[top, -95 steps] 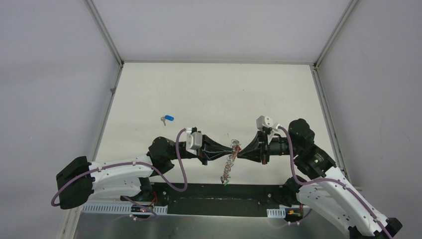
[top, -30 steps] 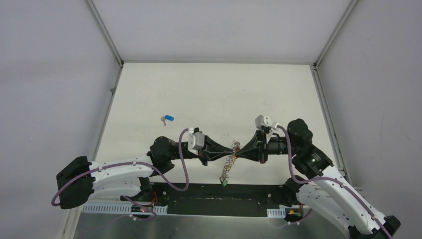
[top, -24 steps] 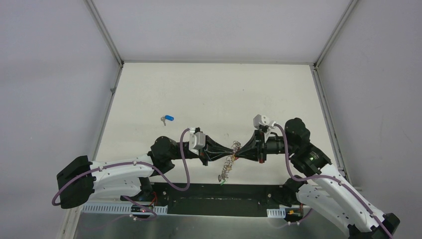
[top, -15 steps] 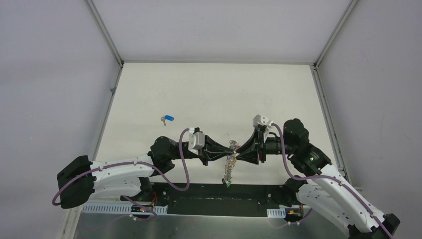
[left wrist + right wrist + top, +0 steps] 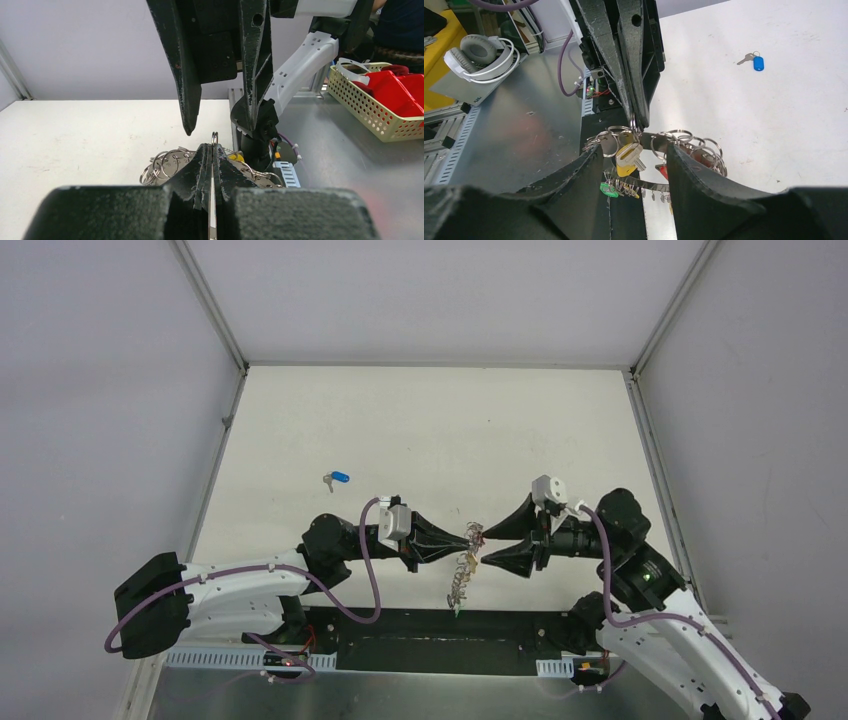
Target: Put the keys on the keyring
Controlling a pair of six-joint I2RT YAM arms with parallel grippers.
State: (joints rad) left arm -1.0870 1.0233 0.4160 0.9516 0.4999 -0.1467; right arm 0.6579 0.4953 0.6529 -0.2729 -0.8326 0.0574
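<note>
The keyring point(image 5: 460, 575), a silvery chain of small rings, dangles from my left gripper point(image 5: 465, 537), which is shut on one of its rings point(image 5: 214, 137). A yellow-tagged key point(image 5: 626, 159) hangs on the keyring, with green point(image 5: 607, 189) and red point(image 5: 663, 171) tags lower down. My right gripper point(image 5: 486, 546) is open just right of the keyring; its fingers point(image 5: 579, 175) stand on either side of the yellow key and touch nothing. A blue-tagged key point(image 5: 337, 478) lies alone on the table, far left of both grippers, also in the right wrist view point(image 5: 758, 63).
The keyring hangs over the table's near edge, above the black base strip point(image 5: 440, 630). A yellow basket point(image 5: 372, 107) with red items and headphones point(image 5: 484, 52) sit off the table behind the arms.
My right gripper has opened, let go at the keyring and drawn back slightly to the right. The left gripper stays shut, and the keyring has swung slightly under it.
</note>
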